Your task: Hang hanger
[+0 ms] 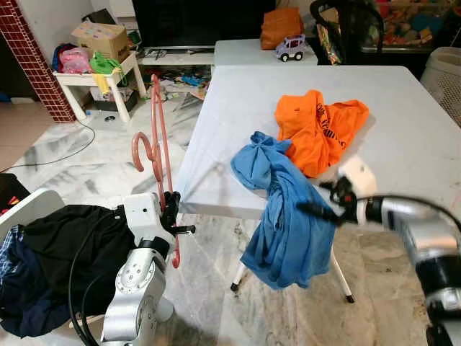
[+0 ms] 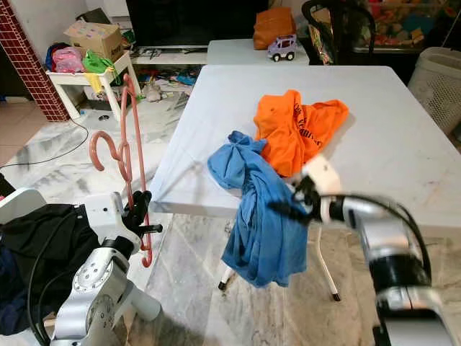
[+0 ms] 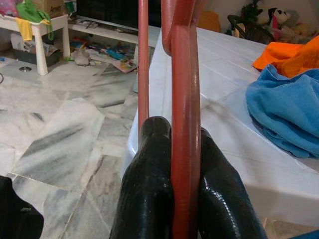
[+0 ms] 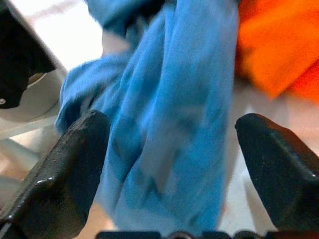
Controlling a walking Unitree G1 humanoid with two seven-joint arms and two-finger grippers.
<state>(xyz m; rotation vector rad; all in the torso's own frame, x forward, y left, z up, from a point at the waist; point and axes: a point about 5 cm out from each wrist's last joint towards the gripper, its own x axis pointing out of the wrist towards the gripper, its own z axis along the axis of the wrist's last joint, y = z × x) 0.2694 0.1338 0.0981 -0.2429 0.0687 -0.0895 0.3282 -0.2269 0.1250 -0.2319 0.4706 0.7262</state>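
While the white table (image 1: 403, 137) spans the room ahead of us, a blue shirt (image 1: 284, 216) drapes over its near edge at about six o'clock, its upper part touching an orange shirt (image 1: 320, 130) that lies on the tabletop. A heap of dark clothes (image 1: 57, 252) sits at our eight o'clock. We hold the pink hanger (image 1: 160, 151) upright off the table's nine o'clock side, our left gripper (image 3: 174, 149) clamped tight on its bar. Our right gripper (image 4: 172, 144), fingers spread wide, faces the hanging blue shirt.
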